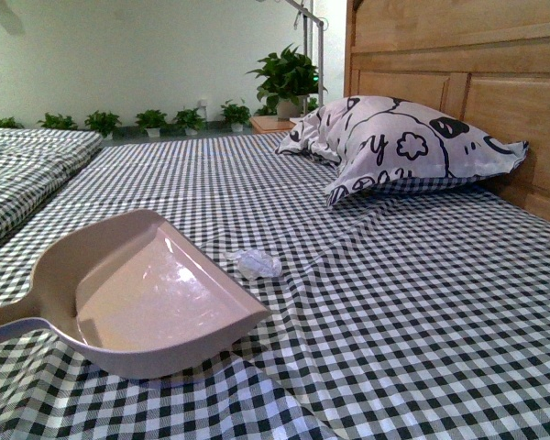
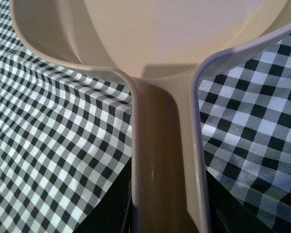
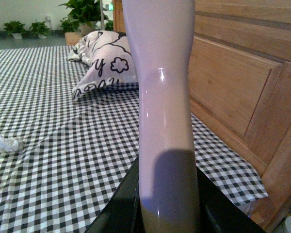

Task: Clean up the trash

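The trash (image 1: 258, 263), a small crumpled white wad, lies on the checked bedsheet just beyond the open mouth of the beige dustpan (image 1: 147, 293). It also shows in the right wrist view (image 3: 8, 143), far off on the sheet. My left gripper (image 2: 167, 218) is shut on the dustpan handle (image 2: 165, 160); the pan (image 2: 174, 29) rests low over the sheet. My right gripper (image 3: 169, 216) is shut on the pale brush handle (image 3: 165, 97), held upright; the bristles are out of view. Neither gripper shows in the front view.
A black-and-white patterned pillow (image 1: 403, 147) leans against the wooden headboard (image 1: 477, 82) at the back right. The headboard stands close beside the brush (image 3: 242, 87). Potted plants (image 1: 289, 78) line the far wall. A second checked bed (image 1: 27, 165) lies at left.
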You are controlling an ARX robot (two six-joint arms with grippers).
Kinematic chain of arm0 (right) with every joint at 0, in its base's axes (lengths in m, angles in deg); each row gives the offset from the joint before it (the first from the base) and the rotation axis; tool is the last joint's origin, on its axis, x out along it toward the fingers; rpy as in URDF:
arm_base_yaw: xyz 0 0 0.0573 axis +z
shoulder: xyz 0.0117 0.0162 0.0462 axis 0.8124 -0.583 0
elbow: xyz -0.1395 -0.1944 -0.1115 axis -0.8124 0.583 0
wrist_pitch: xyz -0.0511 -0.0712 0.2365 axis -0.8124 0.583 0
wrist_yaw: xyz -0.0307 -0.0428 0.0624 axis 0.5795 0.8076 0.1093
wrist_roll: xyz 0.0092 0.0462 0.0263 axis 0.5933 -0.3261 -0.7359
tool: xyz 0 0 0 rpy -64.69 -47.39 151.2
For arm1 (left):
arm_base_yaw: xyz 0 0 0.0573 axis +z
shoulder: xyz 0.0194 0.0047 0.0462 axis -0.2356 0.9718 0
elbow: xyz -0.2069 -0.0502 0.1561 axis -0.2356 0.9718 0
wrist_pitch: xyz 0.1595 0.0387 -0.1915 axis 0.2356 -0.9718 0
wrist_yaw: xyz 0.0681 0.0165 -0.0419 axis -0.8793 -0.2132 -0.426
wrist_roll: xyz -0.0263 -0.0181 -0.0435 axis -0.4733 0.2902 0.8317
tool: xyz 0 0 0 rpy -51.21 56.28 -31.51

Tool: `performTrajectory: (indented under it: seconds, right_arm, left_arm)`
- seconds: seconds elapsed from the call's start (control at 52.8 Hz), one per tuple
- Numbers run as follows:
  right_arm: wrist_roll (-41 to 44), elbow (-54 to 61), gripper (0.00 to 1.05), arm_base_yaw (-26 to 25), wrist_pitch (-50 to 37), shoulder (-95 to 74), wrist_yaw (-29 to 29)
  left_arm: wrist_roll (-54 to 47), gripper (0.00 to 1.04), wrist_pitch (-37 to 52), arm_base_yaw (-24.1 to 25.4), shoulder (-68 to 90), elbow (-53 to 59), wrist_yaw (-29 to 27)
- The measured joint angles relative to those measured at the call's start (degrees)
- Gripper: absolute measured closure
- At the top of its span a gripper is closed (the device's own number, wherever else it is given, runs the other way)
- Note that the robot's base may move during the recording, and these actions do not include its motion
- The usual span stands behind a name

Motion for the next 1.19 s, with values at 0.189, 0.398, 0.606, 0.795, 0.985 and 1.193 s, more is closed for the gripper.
performTrajectory:
  seconds: [0.189, 0.398, 0.606, 0.795, 0.985, 1.193]
  right_arm:
    - [0.0, 0.0, 0.85, 0.0, 0.0, 0.0, 0.0]
    - [0.0, 0.0, 0.85, 0.0, 0.0, 0.0, 0.0]
    - [0.0, 0.0, 0.85, 0.0, 0.0, 0.0, 0.0]
    - [0.0, 0.0, 0.85, 0.0, 0.0, 0.0, 0.0]
    - [0.0, 0.0, 0.85, 0.0, 0.0, 0.0, 0.0]
    - [0.0, 0.0, 0.85, 0.0, 0.0, 0.0, 0.0]
  left_arm:
    - [-1.5, 0.79, -2.9, 0.0, 3.0, -3.3, -1.3]
    - [-2.1, 0.79, -7.0, -1.1, 5.9, -9.2, -4.0]
    - [-2.8, 0.79, -11.0, -2.7, 9.5, -13.3, -6.8]
    - [-2.8, 0.79, -13.5, -3.7, 11.5, -16.2, -8.2]
    - [-3.0, 0.79, -18.4, -4.0, 12.3, -18.3, -9.4]
    - [-3.5, 0.79, -21.0, -4.0, 12.4, -18.8, -10.0]
